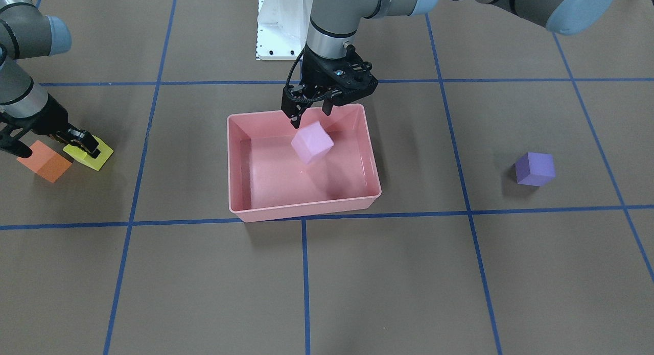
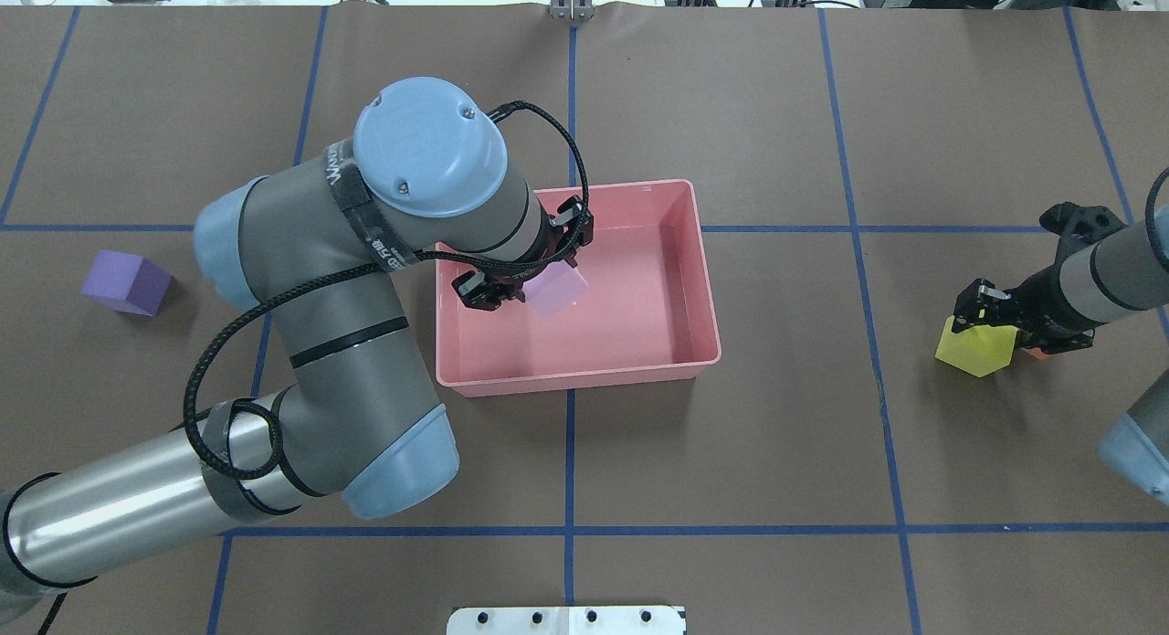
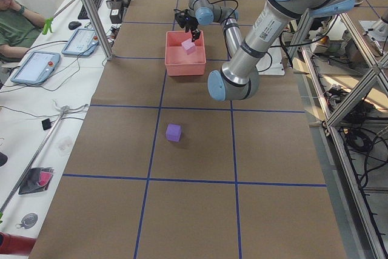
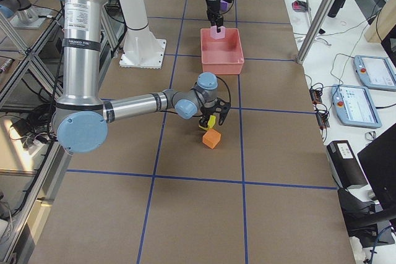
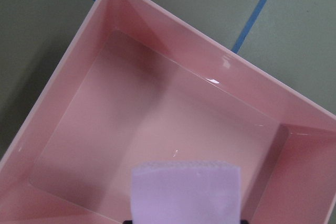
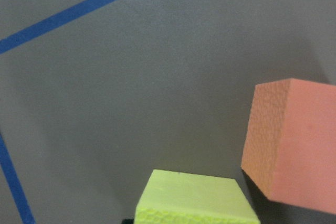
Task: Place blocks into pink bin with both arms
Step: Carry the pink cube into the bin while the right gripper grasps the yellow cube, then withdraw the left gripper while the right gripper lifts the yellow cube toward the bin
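Note:
My left gripper hangs open over the pink bin. The pale pink-lilac block is tilted in the air just below its fingertips, above the bin's floor. It fills the bottom of the left wrist view. My right gripper is shut on the yellow block, low at the table. The orange block sits right beside it, apart from the fingers. The purple block lies alone on the table on my left side, well away from both grippers.
The white base pedestal stands behind the bin. Blue tape lines divide the brown table cover. My left arm's elbow spans the area between the purple block and the bin. Operators' desks with tablets line the far table edge.

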Robot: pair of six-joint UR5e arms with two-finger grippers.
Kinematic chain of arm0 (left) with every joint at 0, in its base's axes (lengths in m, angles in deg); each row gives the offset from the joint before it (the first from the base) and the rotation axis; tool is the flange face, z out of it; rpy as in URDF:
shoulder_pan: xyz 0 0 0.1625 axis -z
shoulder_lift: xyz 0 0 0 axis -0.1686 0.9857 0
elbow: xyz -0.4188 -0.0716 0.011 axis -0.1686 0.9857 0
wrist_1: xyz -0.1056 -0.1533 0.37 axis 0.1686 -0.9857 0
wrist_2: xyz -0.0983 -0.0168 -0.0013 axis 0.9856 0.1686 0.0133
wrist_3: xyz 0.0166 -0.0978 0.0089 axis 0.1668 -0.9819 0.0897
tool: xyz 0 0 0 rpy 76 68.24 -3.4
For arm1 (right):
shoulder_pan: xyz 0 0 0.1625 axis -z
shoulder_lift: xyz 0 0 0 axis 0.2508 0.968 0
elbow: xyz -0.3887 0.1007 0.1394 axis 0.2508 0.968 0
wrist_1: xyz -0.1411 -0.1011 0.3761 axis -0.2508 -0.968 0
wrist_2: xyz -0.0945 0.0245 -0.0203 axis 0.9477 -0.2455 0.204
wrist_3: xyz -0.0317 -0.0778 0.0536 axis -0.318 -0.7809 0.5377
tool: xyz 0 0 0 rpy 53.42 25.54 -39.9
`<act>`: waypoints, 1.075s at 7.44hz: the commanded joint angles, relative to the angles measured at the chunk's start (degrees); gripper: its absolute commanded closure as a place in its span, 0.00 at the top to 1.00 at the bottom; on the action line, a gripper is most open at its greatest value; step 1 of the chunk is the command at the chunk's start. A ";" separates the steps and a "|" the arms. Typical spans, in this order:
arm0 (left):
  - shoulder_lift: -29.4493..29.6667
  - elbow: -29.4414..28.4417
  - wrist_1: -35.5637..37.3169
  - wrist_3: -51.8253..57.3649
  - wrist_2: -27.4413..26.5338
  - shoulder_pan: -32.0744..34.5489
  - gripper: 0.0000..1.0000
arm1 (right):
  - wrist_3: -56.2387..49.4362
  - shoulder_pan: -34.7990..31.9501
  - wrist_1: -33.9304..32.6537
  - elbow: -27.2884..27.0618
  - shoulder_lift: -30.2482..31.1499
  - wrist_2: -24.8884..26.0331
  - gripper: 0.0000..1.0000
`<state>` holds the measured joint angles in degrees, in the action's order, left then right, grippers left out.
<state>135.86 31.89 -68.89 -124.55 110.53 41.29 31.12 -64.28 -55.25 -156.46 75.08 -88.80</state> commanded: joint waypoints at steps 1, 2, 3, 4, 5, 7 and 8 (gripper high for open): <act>0.39 0.62 -0.06 0.25 -0.01 0.06 1.00 | -0.08 -4.79 -7.14 -4.08 -3.58 -6.35 0.00; 0.39 0.97 0.11 0.95 0.26 0.32 1.00 | -0.08 -6.13 -13.98 -6.62 -8.48 -8.91 0.00; -0.05 2.46 1.16 5.13 0.78 1.98 1.00 | -0.25 -7.28 -21.27 -7.69 -15.67 -10.15 0.00; -1.44 5.34 6.04 14.31 2.70 3.82 1.00 | -1.12 -7.37 -26.48 -7.96 -22.00 -10.25 0.00; -4.33 9.37 12.01 23.28 2.98 5.66 1.00 | -3.31 -7.37 -28.19 -8.05 -25.81 -10.17 0.00; -17.65 17.29 12.51 39.02 3.16 10.66 1.00 | -13.20 -7.72 -28.12 -9.27 -28.73 -8.86 0.00; -21.02 17.85 12.07 47.19 3.16 13.56 1.00 | -18.83 -7.38 -28.12 -9.46 -31.10 -7.28 0.00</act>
<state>120.63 47.41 -56.78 -87.82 113.61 51.30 19.25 -71.82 -83.21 -165.44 46.82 -97.65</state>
